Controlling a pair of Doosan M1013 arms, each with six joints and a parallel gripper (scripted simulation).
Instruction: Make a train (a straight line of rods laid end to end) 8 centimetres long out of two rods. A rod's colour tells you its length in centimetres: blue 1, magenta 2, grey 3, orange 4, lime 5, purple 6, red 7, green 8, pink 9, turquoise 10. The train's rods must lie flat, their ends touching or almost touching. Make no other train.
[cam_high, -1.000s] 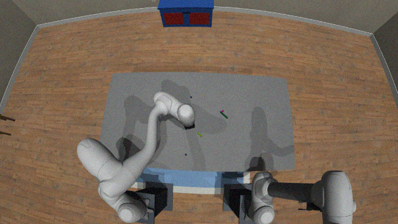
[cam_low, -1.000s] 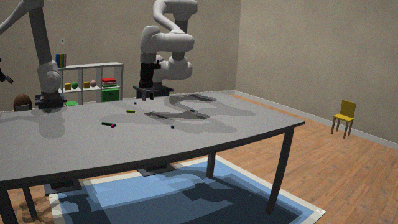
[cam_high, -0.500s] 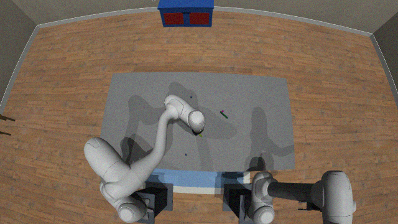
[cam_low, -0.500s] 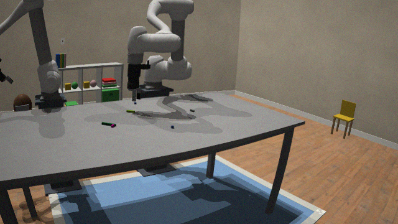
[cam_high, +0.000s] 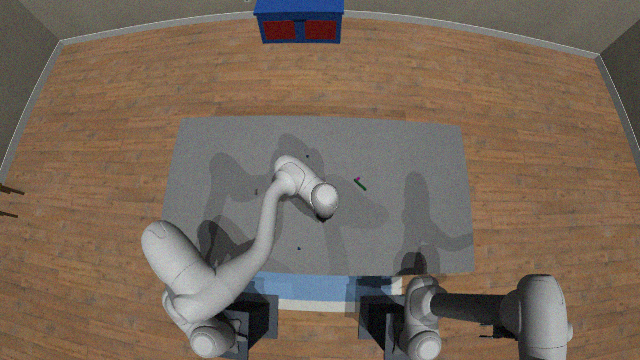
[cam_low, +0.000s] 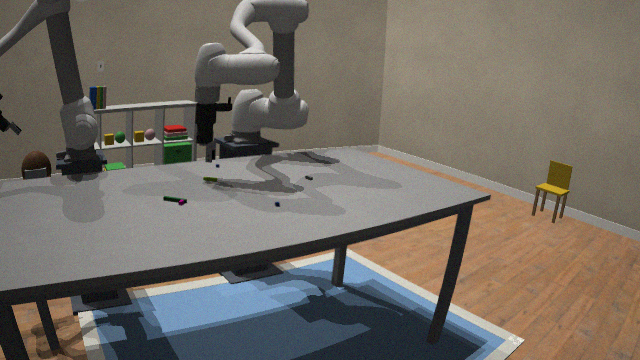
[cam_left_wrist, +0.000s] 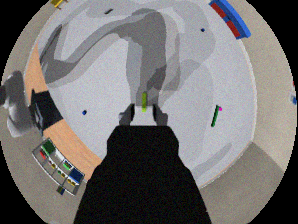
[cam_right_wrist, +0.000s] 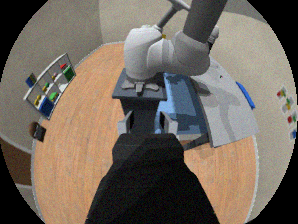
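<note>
Fingers of the black left gripper (cam_high: 323, 219) (cam_low: 211, 158) (cam_left_wrist: 144, 108) are standing partly open with nothing between them, pointing down over the lime bar-shaped rod (cam_low: 210, 179) (cam_left_wrist: 144, 101). The rod is lying flat on the grey rectangular table (cam_high: 425, 150) (cam_low: 125, 235) (cam_left_wrist: 190, 150) (cam_right_wrist: 235, 120), near the middle. The fingers are flanking its line, presumably so that they can close on its long sides and leave its ends free for joining.

Out to the left, the short grey rod (cam_high: 256, 191) (cam_low: 309, 177) (cam_left_wrist: 108, 11) is lying well apart from the lime one. Five and three are making eight, so these two are probably serving as the train, which is not yet formed.

One small blue rod (cam_high: 307, 156) (cam_low: 277, 204) (cam_left_wrist: 202, 30) is lying on the far side, and another tiny blue block (cam_high: 299, 248) (cam_low: 217, 165) (cam_left_wrist: 84, 112) on the near side. To the right, a long dark green rod (cam_high: 360, 185) (cam_low: 175, 199) (cam_left_wrist: 215, 116) is lying with a short magenta rod (cam_high: 357, 178) (cam_low: 182, 202) (cam_left_wrist: 220, 108) beside one end; neither seems needed.

Beyond the table's near right, the dark right gripper (cam_high: 482, 331) (cam_low: 16, 128) (cam_right_wrist: 146, 116) is waiting wide open and empty, likely parked out of the way.
</note>
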